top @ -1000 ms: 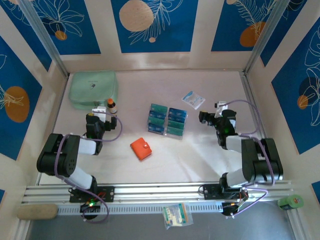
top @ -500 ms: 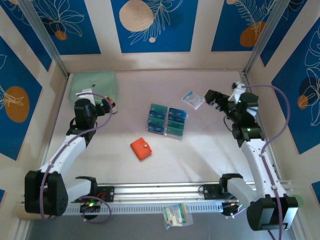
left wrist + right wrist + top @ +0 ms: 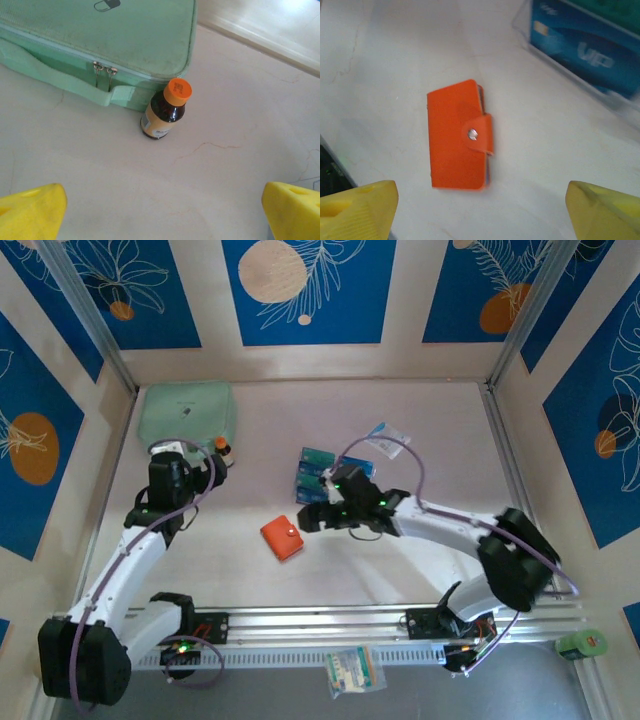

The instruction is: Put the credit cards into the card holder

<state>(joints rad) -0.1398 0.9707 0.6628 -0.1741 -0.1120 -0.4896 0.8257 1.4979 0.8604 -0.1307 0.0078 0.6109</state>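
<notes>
so: card holder (image 3: 282, 537) lies flat on the pale table (image 3: 420, 550), near the middle and towards the near edge, closed, its tab snapped over the front. in the right wrist view the card holder (image 3: 460, 135) shows a metal snap stud and a sliver of inner edge along one side.

handling, judged: light, soft leather-like cover, some give under the pads. it will likely skate on the smooth table if pushed from one side. best hold looks to be across the two long edges, well clear of the tab, which must be popped before any pocket is reachable.

credit cards (image 3: 352, 480) sit in rows just beyond the card holder, teal and blue, partly under the right arm. they seem to rest in something clear-walled. judged thin, stiff and slick. lying flat they offer little edge to pinch.

writing: nearest blue card (image 3: 580, 52) reads "vip" in pale letters, with a chip mark beside it. nothing else legible on it.

right gripper (image 3: 480, 200) hangs over the card holder, jaws spread wide, nothing between them. from above, the right gripper (image 3: 312, 518) is just beside the card holder.

left gripper (image 3: 162, 210) is released too, empty, facing a small brown bottle (image 3: 165, 110) with an orange cap, label unreadable. the bottle stands against a mint-green zip pouch (image 3: 100, 35) bearing a small capsule logo.

a white-and-blue sachet (image 3: 388, 438) lies beyond the cards.
</notes>
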